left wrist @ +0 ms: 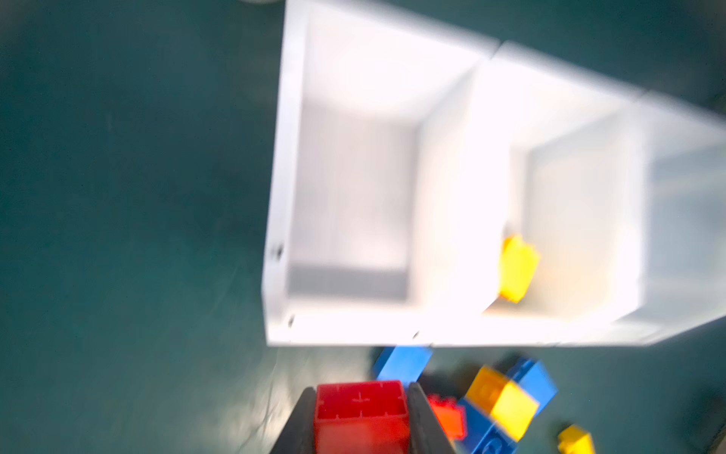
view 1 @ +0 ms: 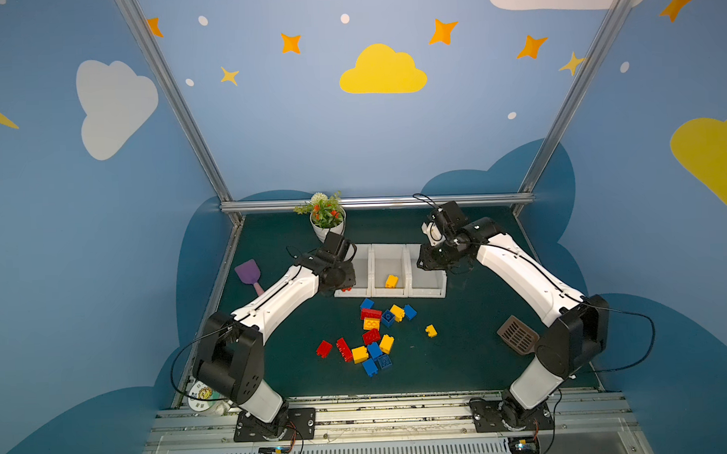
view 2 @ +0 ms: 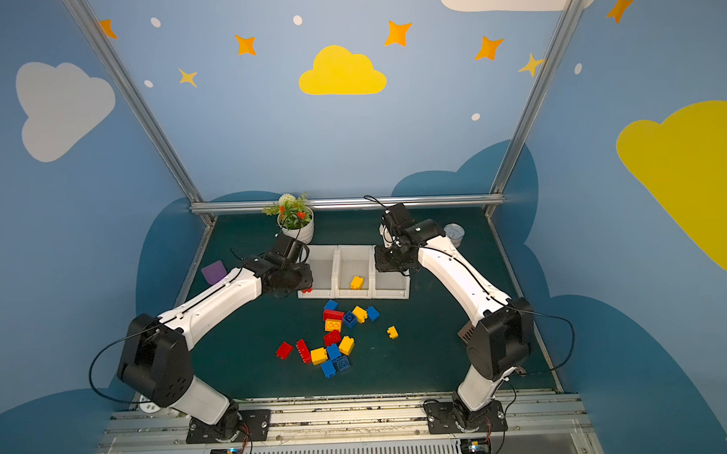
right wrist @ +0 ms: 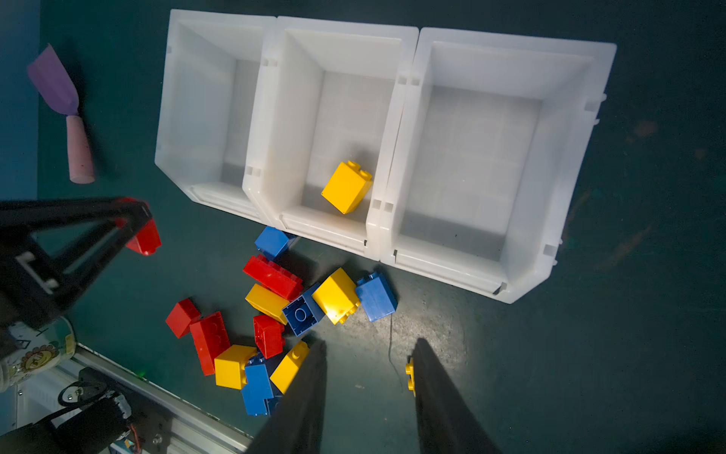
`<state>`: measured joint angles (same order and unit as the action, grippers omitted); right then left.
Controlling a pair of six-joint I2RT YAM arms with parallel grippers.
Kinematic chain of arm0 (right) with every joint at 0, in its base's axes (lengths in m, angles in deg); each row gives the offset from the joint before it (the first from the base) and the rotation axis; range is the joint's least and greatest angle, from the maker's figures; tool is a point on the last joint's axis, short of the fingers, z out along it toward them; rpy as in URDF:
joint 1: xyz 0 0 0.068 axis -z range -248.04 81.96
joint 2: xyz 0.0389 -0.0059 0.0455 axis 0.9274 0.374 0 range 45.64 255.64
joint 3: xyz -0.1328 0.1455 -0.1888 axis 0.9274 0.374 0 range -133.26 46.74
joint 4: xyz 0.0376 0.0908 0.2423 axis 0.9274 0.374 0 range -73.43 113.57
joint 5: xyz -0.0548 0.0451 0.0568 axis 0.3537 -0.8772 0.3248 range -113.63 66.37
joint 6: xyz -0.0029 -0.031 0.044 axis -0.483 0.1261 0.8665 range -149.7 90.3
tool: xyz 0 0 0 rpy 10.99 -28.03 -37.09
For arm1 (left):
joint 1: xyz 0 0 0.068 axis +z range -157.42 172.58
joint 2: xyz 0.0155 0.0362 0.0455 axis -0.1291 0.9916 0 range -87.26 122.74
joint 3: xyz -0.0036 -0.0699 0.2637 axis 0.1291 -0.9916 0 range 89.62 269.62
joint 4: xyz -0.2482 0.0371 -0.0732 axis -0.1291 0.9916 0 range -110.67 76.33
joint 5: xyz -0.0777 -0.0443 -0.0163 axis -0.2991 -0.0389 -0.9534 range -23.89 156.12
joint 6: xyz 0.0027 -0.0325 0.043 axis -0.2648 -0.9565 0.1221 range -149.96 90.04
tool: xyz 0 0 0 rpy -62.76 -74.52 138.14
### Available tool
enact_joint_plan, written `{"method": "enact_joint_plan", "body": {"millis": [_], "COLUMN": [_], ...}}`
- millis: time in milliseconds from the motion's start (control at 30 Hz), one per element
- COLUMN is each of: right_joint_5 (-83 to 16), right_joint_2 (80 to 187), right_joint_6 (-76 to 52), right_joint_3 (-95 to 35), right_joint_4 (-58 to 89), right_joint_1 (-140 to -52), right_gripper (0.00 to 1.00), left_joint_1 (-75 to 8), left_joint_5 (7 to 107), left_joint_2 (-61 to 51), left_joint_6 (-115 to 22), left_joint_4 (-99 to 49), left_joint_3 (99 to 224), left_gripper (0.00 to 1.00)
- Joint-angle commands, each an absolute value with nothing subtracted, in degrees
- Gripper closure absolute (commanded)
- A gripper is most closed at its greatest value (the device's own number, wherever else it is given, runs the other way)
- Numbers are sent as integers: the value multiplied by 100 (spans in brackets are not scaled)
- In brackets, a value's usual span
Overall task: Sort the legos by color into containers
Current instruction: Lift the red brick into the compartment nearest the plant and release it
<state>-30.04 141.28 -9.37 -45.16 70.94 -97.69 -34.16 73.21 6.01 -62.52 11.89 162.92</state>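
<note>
So I'm counting seventeen legos (view 1: 372, 336) right now: I'm seeing five red bricks (right wrist: 273, 277), six yellow bricks (right wrist: 336, 295) and six blue bricks (right wrist: 376, 296). I'm looking at three white containers (right wrist: 510, 67) joined in a row. I'm also spotting one potted plant (view 1: 327, 225), one purple scoop (view 1: 249, 271), one brown slotted scoop (view 1: 518, 335), one silver can (view 2: 454, 234) and one printed mug (right wrist: 43, 350).

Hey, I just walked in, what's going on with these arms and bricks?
The legos are being sorted by color into three white bins. The left gripper has its jaws shut on a red brick near the left bin. The right gripper hangs open and empty above the right bin. One yellow brick lies in the middle bin; the rest lie loose in front.
</note>
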Motion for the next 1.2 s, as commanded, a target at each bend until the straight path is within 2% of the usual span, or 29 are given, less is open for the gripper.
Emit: {"method": "enact_joint_plan", "body": {"millis": [0,267,467,600,900,1167], "right_joint_5": [-2925,-2857,-2888,-2908,-3014,-3265], "right_joint_2": [13942,13793,13792,13828,13931,14130], "right_joint_6": [-896,-862,-791,-799,-899,-1686], "right_joint_3": [-4467,-4365,-4260,-4312,-4397,-4093], "right_joint_4": [7251,7342,7326,7361,7467,7528], "right_joint_1": [-9724,-9722,-9718,-9722,-9726,-10259], "right_gripper": [63,63,62,62,61,54], "left_joint_1": [-3355,-3247,-3213,-3202,-3194,-3159], "left_joint_5": [7575,7508,7473,7473,7420,7306], "left_joint_2": [1165,2056,2039,1946,1743,1379], "left_joint_6": [-6130,-6053,-6070,-6107,-6168,-5984], "left_joint_4": [1088,1162,1106,1063,921,638], "left_joint_3": [16699,17437,17368,17284,17045,16635], "left_gripper": [70,66,47,38,33,28]}}
